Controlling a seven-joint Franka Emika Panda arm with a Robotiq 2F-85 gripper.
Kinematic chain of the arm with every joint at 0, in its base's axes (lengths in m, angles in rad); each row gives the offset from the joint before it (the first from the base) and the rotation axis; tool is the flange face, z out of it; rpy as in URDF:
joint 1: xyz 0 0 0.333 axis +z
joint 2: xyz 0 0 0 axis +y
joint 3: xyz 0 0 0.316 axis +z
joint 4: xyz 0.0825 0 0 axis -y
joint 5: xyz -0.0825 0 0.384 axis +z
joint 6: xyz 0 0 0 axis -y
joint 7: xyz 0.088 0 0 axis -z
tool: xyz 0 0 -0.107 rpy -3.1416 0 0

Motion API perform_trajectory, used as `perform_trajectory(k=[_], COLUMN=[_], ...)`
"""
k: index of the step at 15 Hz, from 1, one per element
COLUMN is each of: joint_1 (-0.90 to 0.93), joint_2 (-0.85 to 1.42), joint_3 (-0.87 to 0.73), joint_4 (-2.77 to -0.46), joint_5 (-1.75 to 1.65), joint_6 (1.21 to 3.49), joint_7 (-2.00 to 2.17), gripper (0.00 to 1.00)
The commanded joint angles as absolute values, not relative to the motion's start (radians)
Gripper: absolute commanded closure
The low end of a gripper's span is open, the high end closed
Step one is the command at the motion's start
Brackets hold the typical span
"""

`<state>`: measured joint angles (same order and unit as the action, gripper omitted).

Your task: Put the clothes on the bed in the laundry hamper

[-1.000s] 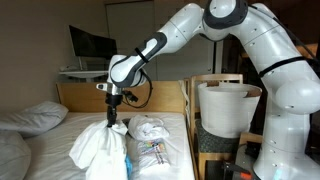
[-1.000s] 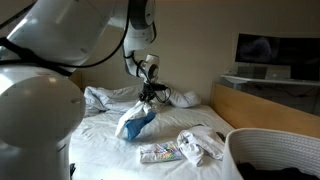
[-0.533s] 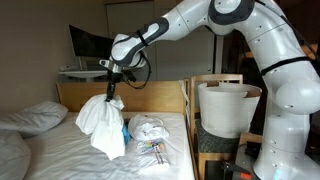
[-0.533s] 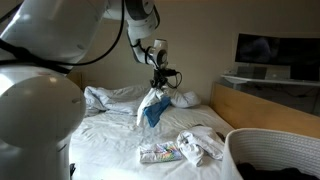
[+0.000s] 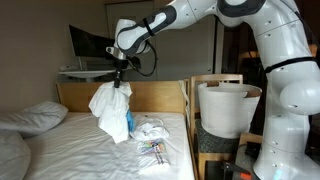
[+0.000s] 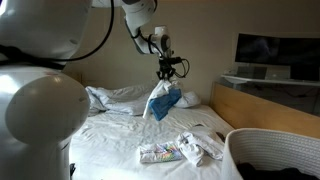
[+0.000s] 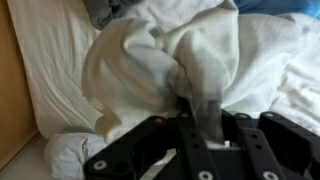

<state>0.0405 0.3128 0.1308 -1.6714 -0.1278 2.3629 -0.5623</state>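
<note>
Aloft, the tool (image 5: 119,84) pinches a white garment (image 5: 112,112), hanging vertically above the bed (image 5: 70,142); the wrist view shows fingers (image 7: 187,112) inside folds.

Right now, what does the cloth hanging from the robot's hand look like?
The white garment is soft, crumpled fabric with a blue patch showing. It hangs in a loose bunch, pinched at its top by the shut jaws of the gripper. It seems clear of the bed, and nothing else touches it.
</note>
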Motion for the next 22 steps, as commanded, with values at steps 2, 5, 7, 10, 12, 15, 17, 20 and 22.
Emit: perform_trajectory(k=[2, 5, 7, 10, 12, 15, 17, 20, 22], joint_1=[0.078, 0.114, 0.099, 0.123, 0.12, 0.107, 0.081, 0.028, -0.004], joint_2=[0.214, 0.253, 0.266, 0.274, 0.274, 0.27, 0.24, 0.169, 0.127], joint_3=[0.082, 0.12, 0.112, 0.123, 0.121, 0.106, 0.088, 0.046, 0.016], joint_4=[-1.78, -1.776, -1.763, -1.767, -1.767, -1.77, -1.774, -1.774, -1.763], joint_5=[-0.21, -0.191, -0.184, -0.185, -0.185, -0.188, -0.175, -0.178, -0.19], joint_6=[2.241, 2.23, 2.237, 2.237, 2.237, 2.227, 2.206, 2.174, 2.139], joint_7=[-0.323, -0.288, -0.322, -0.302, -0.302, -0.306, -0.328, -0.368, -0.392], gripper=[0.9, 0.91, 0.85, 0.85, 0.85, 0.91, 0.91, 0.91, 0.91])
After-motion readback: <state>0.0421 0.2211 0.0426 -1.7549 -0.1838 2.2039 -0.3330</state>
